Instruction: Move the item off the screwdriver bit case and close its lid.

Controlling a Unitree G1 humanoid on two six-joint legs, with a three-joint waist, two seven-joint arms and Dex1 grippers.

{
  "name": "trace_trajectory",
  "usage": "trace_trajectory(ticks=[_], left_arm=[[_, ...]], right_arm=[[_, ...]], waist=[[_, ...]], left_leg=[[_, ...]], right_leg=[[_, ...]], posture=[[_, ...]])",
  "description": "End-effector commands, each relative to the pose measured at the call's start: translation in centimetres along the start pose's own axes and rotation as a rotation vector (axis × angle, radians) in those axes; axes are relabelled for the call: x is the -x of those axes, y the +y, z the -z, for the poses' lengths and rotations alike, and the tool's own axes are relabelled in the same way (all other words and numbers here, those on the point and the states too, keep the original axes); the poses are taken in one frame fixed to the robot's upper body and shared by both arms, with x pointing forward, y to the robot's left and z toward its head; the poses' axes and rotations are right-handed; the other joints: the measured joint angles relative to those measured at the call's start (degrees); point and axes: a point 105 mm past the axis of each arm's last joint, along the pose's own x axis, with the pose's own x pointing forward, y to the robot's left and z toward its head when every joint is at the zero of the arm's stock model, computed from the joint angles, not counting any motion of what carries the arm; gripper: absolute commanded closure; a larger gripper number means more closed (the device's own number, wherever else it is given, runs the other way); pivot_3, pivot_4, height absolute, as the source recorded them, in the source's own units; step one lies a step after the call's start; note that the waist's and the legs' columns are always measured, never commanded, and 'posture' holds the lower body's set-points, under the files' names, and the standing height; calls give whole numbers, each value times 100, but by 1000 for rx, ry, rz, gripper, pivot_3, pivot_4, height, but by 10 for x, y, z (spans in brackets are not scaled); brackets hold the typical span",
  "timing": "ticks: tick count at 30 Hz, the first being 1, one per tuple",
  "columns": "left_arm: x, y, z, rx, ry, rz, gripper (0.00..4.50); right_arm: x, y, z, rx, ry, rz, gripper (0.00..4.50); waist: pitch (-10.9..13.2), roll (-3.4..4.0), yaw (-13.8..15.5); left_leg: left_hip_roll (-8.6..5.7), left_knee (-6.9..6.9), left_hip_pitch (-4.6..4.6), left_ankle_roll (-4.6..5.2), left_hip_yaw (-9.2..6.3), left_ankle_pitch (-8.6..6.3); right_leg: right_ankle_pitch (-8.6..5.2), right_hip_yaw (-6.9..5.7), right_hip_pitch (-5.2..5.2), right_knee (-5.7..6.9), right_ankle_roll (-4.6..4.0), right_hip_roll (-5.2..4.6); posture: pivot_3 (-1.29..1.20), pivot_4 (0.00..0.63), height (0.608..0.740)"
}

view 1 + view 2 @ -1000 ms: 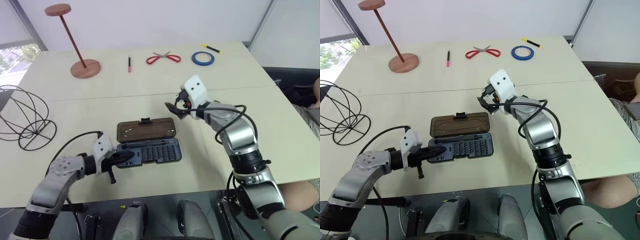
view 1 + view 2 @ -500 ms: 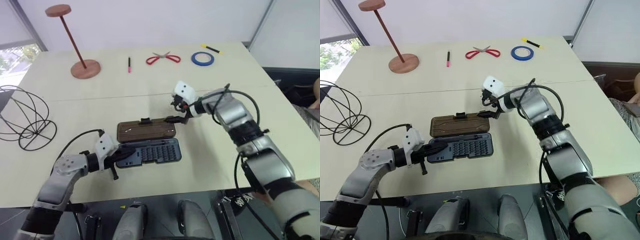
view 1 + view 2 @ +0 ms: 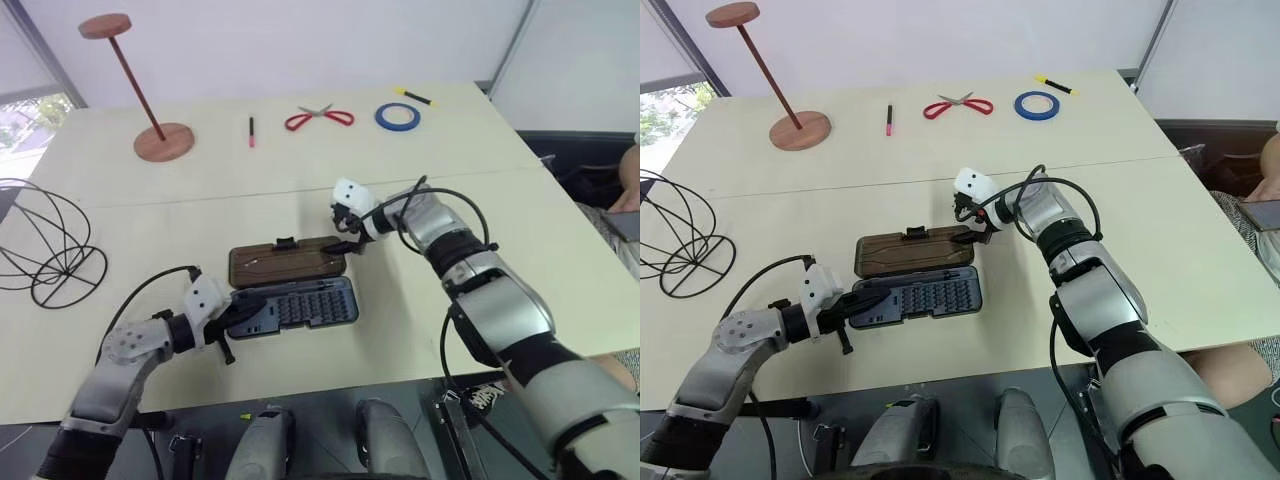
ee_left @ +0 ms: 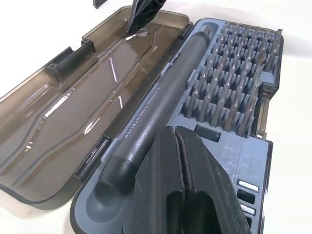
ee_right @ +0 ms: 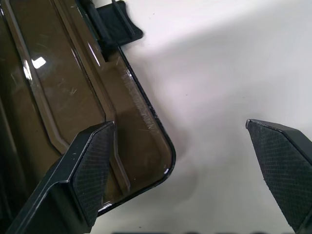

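At the lid's (image 3: pixel 288 261) right corner, the right gripper's (image 3: pixel 349 245) spread fingers (image 5: pixel 92 165).

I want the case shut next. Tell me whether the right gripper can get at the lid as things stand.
Probably yes. The right gripper is open at the right end of the lid, one finger over its corner. The lid lies flat open, nothing on it; the wire sphere sits far left.
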Motion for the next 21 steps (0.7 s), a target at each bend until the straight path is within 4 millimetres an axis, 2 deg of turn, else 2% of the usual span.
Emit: trace_trajectory(ticks=[1,8,15,20,21], left_arm=[[7,-8,32,69,124,-6,4500],[12,-6,32,63,132,-27,4500],[14,-5,26,60,125,-48,4500],[14,-6,23,61,123,-48,4500],[13,-6,21,61,120,-49,4500]], right_arm=[[3,-5,-11,30,-24,20,880],[-4,2,-7,63,-8,-14,4453],[-7,4,-8,137,6,-5,4453],[0,-5,-15,319,-12,85,4453],[5,-10,-23,376,-48,136,4453]], waist=[[-1,1,-9],[-4,2,-23],[-8,3,-21],[-8,2,-21],[-8,2,-19]], left_leg=[[0,0,0,0,0,0],[0,0,3,0,-1,0],[3,-7,42,0,-2,0],[3,-7,45,0,-2,0],[3,-6,46,0,-2,0]], right_leg=[[0,0,0,0,0,0],[0,1,1,4,0,1],[-7,1,24,31,-12,5],[-8,2,20,44,-14,5],[-8,2,20,46,-14,5]], posture=[[0,150,740],[0,150,740],[0,150,740],[0,150,740],[0,150,740]])
